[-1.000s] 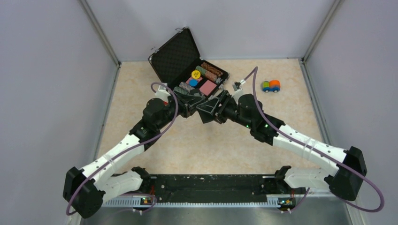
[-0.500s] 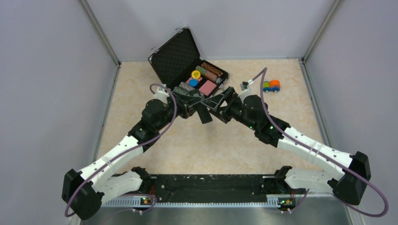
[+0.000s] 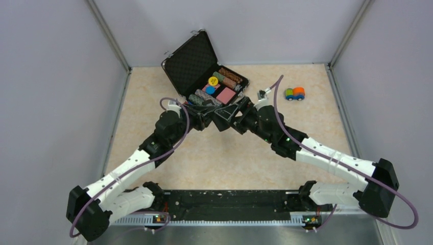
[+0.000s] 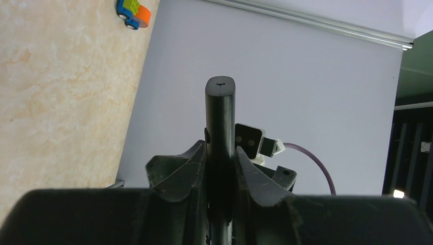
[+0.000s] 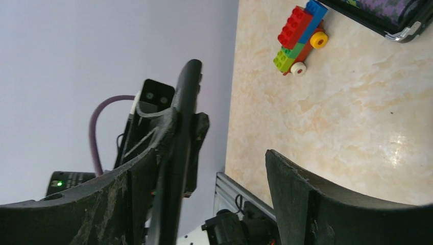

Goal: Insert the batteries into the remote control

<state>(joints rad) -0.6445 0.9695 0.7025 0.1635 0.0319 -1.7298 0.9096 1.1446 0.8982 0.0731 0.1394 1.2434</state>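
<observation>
Jutting remote control [image 4: 220, 127] — slim, black, round-tipped

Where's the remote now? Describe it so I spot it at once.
Start at the open black case at the far middle of the table. Just in front of it, the left gripper clamps the remote control, a slim bar jutting past its fingers. It is smooth and glossy with a rounded tip, unlike the rough matte fingers beside it.
</observation>
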